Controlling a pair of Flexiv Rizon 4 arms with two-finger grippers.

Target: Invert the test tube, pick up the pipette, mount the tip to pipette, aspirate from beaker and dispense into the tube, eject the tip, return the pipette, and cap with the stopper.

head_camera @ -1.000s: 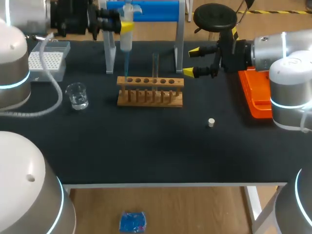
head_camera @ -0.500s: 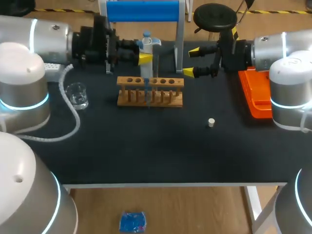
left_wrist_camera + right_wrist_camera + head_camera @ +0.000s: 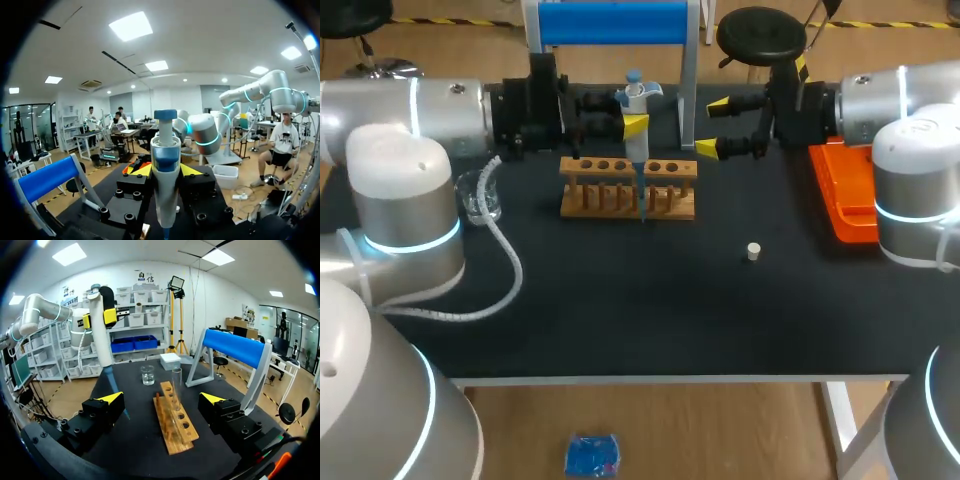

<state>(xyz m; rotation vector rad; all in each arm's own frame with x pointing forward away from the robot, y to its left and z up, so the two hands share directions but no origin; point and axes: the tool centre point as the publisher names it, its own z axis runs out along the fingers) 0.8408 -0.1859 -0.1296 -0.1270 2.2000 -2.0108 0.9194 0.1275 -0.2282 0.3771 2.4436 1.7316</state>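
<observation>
From above, the left gripper (image 3: 634, 125) is clamped on the pipette (image 3: 636, 100), which stands upright over the wooden rack (image 3: 610, 190). Its blue tip (image 3: 642, 195) points down across the rack's front. The beaker (image 3: 477, 196) sits on the table left of the rack, partly behind the left arm's cable. The stopper (image 3: 753, 251) lies alone on the table, right of the rack and nearer the front edge. The right gripper (image 3: 713, 127) hangs to the right of the rack with its fingers apart and nothing between them. An orange tray (image 3: 845, 195) lies at the table's right side.

In the left wrist view, the left gripper (image 3: 165, 172) has its two yellow tips pressed on either side of the pipette (image 3: 165, 165), which rises upright between them.

In the right wrist view, the right gripper (image 3: 162, 400) is spread wide, and the rack (image 3: 175, 422) lies ahead of it. The test tube (image 3: 176, 382) stands upright in the rack, mouth up. The beaker (image 3: 147, 375) and the tip box (image 3: 170, 361) sit beyond the rack's far end. The left gripper (image 3: 102, 316) holds the pipette (image 3: 103, 347). Its tip (image 3: 119, 395) hangs beside the rack, clear of the tube.
</observation>
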